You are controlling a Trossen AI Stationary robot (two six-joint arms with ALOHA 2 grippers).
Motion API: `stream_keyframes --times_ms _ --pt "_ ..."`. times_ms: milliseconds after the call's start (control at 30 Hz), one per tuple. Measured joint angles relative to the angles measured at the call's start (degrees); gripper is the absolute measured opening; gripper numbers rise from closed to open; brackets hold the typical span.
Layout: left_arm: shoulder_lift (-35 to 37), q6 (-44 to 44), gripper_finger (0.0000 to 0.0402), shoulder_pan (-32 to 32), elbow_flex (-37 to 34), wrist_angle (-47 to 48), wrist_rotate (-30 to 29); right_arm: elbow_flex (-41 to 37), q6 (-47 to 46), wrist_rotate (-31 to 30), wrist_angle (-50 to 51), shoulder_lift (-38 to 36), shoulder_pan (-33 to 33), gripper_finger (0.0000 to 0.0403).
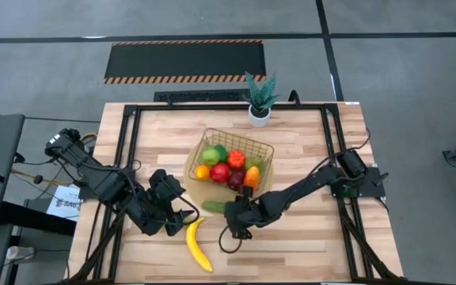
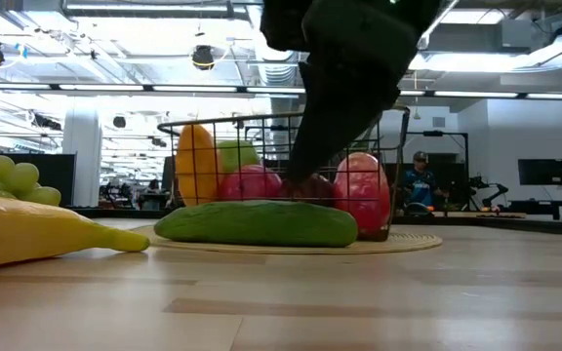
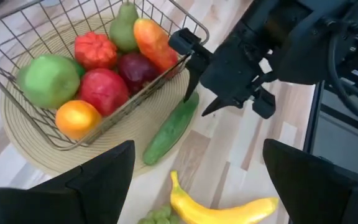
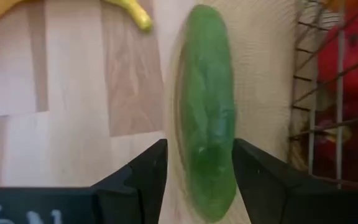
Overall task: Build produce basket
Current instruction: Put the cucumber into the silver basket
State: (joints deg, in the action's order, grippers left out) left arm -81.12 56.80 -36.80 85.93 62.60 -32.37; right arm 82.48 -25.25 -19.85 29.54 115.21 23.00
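Note:
The gold wire basket stands on a round tan mat and holds an apple, an orange, a pear and other red and green pieces. The green cucumber lies on the table at the basket's near side, partly on the mat's edge. My right gripper is closing and reaches down from above, one finger on each side of the cucumber's right end. The yellow banana lies nearer the table's near edge, with green grapes beside it. My left gripper hangs open above the banana and grapes. My right gripper has its two fingers on either side of the cucumber's right end, across its length, pointing down from above. The cucumber lies flat on the table and mat. Whether the fingers touch it, I cannot tell.
A potted green plant stands at the table's far edge behind the basket. Bare wood lies to the right of the right arm and along the near edge. A black frame runs along the table's sides. A person sits in the room beyond.

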Motion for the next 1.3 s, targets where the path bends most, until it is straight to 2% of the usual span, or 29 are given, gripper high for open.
stream_keyframes --times_ms 200,367,533,667,733,867,1000,1167,1300 --pt "0.0 -0.6 0.0339 0.0 0.0 0.1 -1.0 3.7 0.0 4.0 2.2 0.0 1.7 0.0187" --pt "0.0 -0.3 0.0339 -0.4 0.0 -0.5 -4.2 12.2 -0.3 3.4 14.4 -0.1 4.8 0.0183" --pt "-0.6 -0.6 0.0339 -1.2 -0.2 -0.5 -5.5 17.9 -6.2 -1.8 28.1 -0.1 9.2 0.0179" --pt "-0.5 -0.6 0.0339 -1.3 -4.8 -7.6 -6.4 19.0 -15.1 -8.2 40.8 -0.2 13.0 0.0174" --pt "-0.6 -0.6 0.0339 -1.3 -7.8 -11.4 -4.6 19.0 -17.4 -9.8 44.1 -0.2 14.2 0.0169" --pt "-0.5 0.1 0.0339 -1.3 -15.2 -21.8 -1.2 16.5 -16.8 -10.3 43.4 -0.2 14.0 0.0153" --pt "-0.6 0.1 0.0339 -1.4 -20.8 -31.0 -0.8 14.6 -13.4 -13.3 42.9 -0.2 12.0 0.0134" --pt "-0.6 -0.3 0.0338 -1.9 -24.9 -35.6 0.2 11.2 -11.3 -15.1 43.4 -0.2 7.9 0.0116" --pt "-0.6 2.8 0.0338 -1.9 -27.4 -36.5 0.2 8.8 -7.3 -15.2 41.1 -0.2 5.0 0.0111"
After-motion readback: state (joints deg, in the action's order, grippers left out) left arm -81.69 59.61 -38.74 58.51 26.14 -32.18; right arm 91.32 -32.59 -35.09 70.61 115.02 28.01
